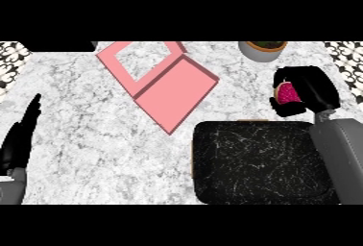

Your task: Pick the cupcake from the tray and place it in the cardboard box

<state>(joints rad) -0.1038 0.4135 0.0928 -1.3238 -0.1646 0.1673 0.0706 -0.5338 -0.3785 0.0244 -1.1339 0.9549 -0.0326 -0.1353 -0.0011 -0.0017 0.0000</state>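
Right hand [306, 91] curled round the cupcake [287, 93], pink frosting showing between fingers and thumb, held above the counter [92, 139] just past the far edge of the black tray [259, 161], toward the counter's right side. Pick-up judged done: cupcake off the tray, nothing else visible on the tray's dark surface. Carry and release still to come, since the pink cardboard box [157, 79] lies well apart to the left, near the counter's far edge, opened flat with its lid folded out beside the open compartment. Between hand and box only bare marble, so no clear obstacle on a leftward path. Just beyond the hand, at the far right edge, a grey pot with soil [263, 49], close enough to be worth avoiding when lifting. Left hand [20, 139] resting at the counter's left edge, fingers straight and pressed together, holding nothing.
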